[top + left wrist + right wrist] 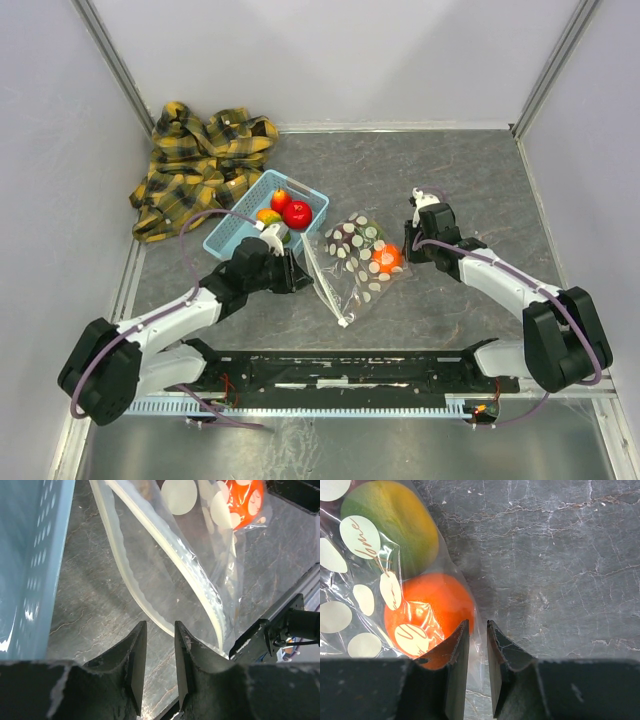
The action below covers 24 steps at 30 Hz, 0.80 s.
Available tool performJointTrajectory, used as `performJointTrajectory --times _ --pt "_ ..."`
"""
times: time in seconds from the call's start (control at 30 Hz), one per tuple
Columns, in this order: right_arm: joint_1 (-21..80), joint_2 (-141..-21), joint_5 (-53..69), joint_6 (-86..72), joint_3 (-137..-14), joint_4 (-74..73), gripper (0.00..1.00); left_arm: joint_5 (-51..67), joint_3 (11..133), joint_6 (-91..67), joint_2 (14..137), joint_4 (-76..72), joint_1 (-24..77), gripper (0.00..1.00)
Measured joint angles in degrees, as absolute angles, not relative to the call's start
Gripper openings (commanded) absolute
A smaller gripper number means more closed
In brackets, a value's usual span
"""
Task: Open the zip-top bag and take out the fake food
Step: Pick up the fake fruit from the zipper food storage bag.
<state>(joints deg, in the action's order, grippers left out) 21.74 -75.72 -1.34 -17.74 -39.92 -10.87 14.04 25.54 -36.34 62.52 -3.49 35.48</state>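
1 bag [345,278] is seen on the middle of the tabletop [460,180], between 2 end effectors and just right of 1 blue basket [228,236]. 7 fruits are counted. 3 are inside the bag, an orange fruit [427,612] and a green-yellow fruit [395,525], touching each other, and a dark purple fruit. 4 are in the basket: a large red fruit [297,214], a small red fruit [281,198], an orange-yellow fruit [266,214] and a green fruit. 1 plaid cloth [195,165] is heaped in the far left corner.

The bag is clear and printed with white ovals. Its mouth is parted, with the 2 zip strips [192,572] bowed apart.

The left end effector [158,625] is set narrow at the lower strip; whether the strip is pinched cannot be told. The right end effector [478,624] is open narrowly at the bag's film beside the orange fruit.
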Motion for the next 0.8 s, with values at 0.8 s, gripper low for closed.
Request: performJointTrajectory --times 0.8 --pt "21.67 -81.97 6.22 -17.52 -40.49 -8.69 0.25 20.51 30.55 -35.94 78.7 -11.53 36.51 0.45"
